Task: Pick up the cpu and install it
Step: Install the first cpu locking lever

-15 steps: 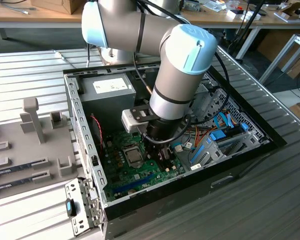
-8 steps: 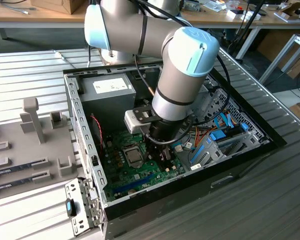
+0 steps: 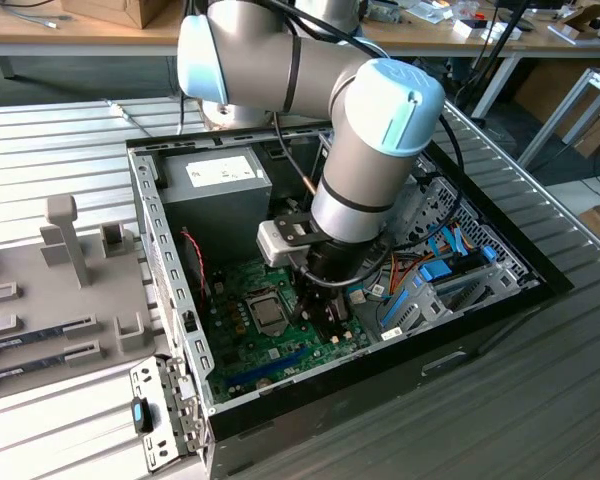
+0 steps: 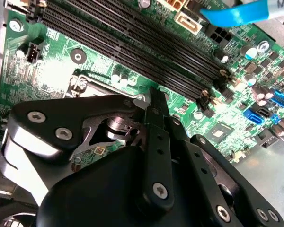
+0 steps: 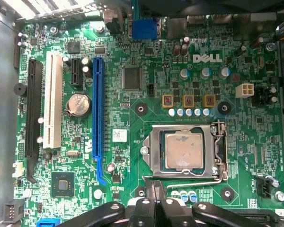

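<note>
A ribbed grey metal table [image 3: 40, 150] carries an open black computer case [image 3: 500, 310] in the middle and, at the exterior view's left, a grey plastic fixture tray [image 3: 70, 330] that lies directly on it.

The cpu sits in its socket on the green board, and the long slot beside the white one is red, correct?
Not quite: in the first wrist view the long slot beside the white slot is blue. The cpu does sit in its socket on the green board.
</note>
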Controlling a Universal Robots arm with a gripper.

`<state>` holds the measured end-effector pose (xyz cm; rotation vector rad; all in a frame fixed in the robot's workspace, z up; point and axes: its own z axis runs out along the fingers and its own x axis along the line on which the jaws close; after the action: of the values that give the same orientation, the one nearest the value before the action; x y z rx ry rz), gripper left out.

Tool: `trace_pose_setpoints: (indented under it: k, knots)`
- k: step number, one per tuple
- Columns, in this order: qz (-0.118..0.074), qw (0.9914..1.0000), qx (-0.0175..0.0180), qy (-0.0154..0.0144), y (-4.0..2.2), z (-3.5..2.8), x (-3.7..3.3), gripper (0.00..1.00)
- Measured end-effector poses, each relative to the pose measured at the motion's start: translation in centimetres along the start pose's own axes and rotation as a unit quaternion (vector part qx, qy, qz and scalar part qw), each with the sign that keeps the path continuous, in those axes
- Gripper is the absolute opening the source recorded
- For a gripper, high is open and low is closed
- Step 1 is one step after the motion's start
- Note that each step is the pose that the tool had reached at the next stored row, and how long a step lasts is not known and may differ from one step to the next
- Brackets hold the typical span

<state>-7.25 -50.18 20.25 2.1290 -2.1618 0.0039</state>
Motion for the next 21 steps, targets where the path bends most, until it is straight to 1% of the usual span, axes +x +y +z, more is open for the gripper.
trace_pose_setpoints:
  k: [3, 7, 8, 9, 10, 11, 13, 15, 16, 17, 18, 19, 21]
  knots:
    - [0.0, 1.0, 0.0, 0.0017, -0.3, 0.16, -0.02, 0.11]
    - [0.0, 0.99998, 0.0, 0.0062, -0.73, 0.46, -0.04, 0.11]
    - [0.0, 0.99998, 0.0, 0.0061, -0.75, 0.48, -0.04, 0.11]
    - [0.0, 0.99999, 0.0003, 0.0044, -0.73, 0.47, -0.04, 0.11]
    - [0.0, 1.0, 0.0013, 0.0025, -0.58, 0.37, -0.05, 0.11]
    - [0.0, 1.0, 0.0018, 0.0021, -0.49, 0.27, -0.05, 0.11]
    - [0.0, 0.99999, 0.0029, 0.0026, -0.34, -0.24, 0.0, 0.11]
    - [0.0, 0.99999, 0.0036, 0.0026, -0.26, -0.4, -0.09, 0.11]
    - [0.0, 0.99999, 0.0039, 0.0027, -0.23, -0.46, -0.32, 0.11]
    - [0.001, 0.99999, 0.0043, 0.0027, -0.1, -0.49, -0.75, 0.11]
    - [0.001, 0.99999, 0.0046, 0.0026, 0.05, -0.49, -1.03, 0.11]
    - [0.001, 0.99998, 0.0049, 0.0027, 0.41, -0.49, -1.23, 0.11]
    - [0.001, 0.99998, 0.0055, 0.0026, 0.99, -0.44, -1.27, 0.11]
